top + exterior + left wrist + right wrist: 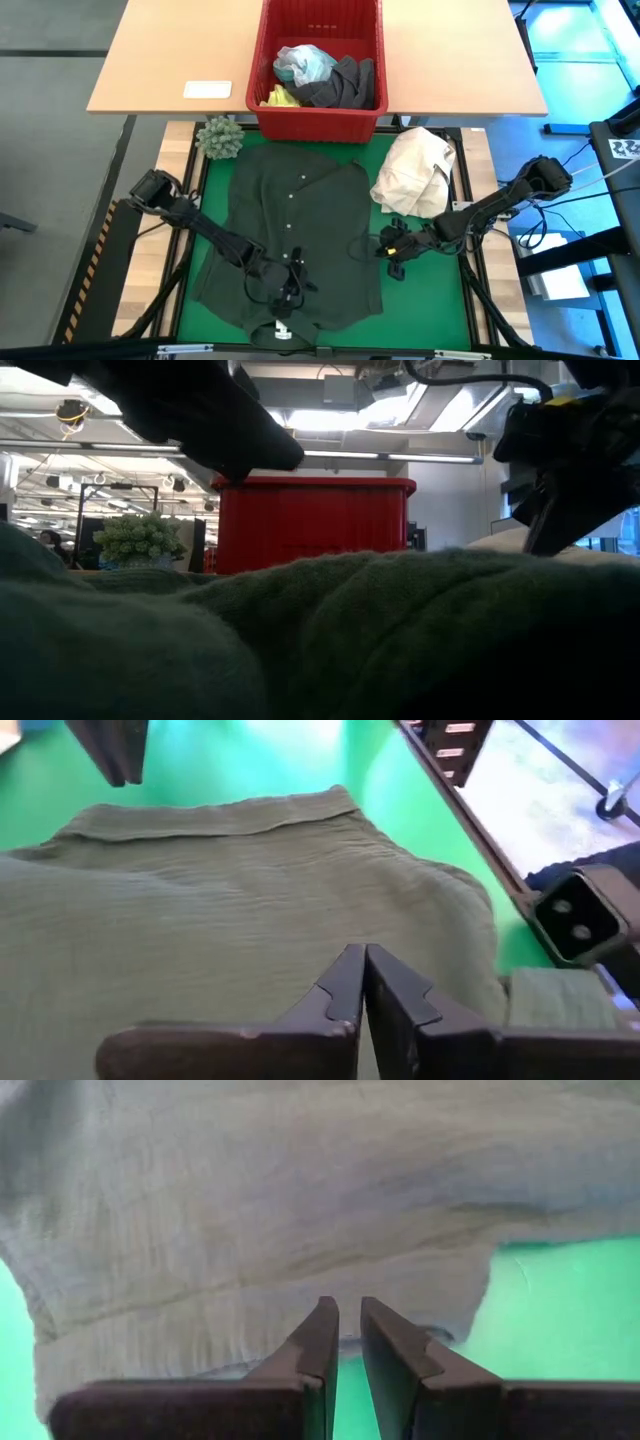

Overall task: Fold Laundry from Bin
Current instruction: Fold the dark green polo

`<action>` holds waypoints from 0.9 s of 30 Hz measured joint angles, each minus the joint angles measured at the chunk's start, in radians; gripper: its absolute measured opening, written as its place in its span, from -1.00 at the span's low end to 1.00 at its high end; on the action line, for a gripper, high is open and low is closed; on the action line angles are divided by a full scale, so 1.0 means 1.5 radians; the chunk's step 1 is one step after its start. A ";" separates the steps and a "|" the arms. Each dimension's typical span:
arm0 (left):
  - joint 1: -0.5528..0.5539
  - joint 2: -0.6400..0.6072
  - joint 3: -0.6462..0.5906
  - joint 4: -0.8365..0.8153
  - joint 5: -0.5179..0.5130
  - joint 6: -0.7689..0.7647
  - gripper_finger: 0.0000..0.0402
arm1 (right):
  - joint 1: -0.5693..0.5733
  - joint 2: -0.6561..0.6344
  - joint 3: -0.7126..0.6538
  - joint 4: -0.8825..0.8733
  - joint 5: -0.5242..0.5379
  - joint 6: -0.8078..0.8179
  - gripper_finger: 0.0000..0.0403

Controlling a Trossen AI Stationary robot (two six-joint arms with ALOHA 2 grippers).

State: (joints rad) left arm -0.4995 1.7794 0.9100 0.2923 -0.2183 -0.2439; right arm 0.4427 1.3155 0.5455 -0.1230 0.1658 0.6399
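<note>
A dark green-black button shirt (290, 220) lies spread flat on the green mat, and its cloth fills the foreground of the low view (400, 630). My left gripper (285, 285) is shut and stands over the shirt's near middle (220, 900). My right gripper (390, 250) hovers at the shirt's right edge (300, 1200), slanting down, with a narrow gap between its fingers and nothing in it. The red bin (320, 125) stands beyond the mat. It holds turquoise (305, 65), grey (345, 85) and yellow (280, 97) laundry. My left gripper (362, 960) has its shut fingertips slanting down over the shirt's flat cloth (340, 925). They do not touch it.
A cream-white cloth bundle (415, 170) lies on the mat's far right corner, close to my right arm. A green spiky plant ball (220, 135) sits at the far left corner. A white card (208, 89) lies on the wooden table beside the bin.
</note>
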 joint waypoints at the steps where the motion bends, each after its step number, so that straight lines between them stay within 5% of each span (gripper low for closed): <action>1: 0.002 0.000 0.000 -0.003 0.000 -0.007 -0.87 | 0.000 0.000 0.000 0.004 0.000 0.000 -0.77; 11: -0.012 0.000 0.002 0.024 -0.011 -0.086 -0.51 | 0.001 0.003 0.000 0.019 0.001 0.010 -0.51; 20: -0.053 0.000 0.019 0.028 -0.103 -0.042 -0.49 | 0.001 0.003 0.000 0.013 0.001 0.025 -0.28; 27: -0.065 0.011 0.019 0.028 -0.076 -0.055 -0.44 | 0.001 0.003 0.000 0.010 0.005 0.028 -0.23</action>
State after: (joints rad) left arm -0.5976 1.7963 0.9388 0.3341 -0.3324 -0.3262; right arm 0.4436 1.3201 0.5457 -0.1081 0.1738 0.6822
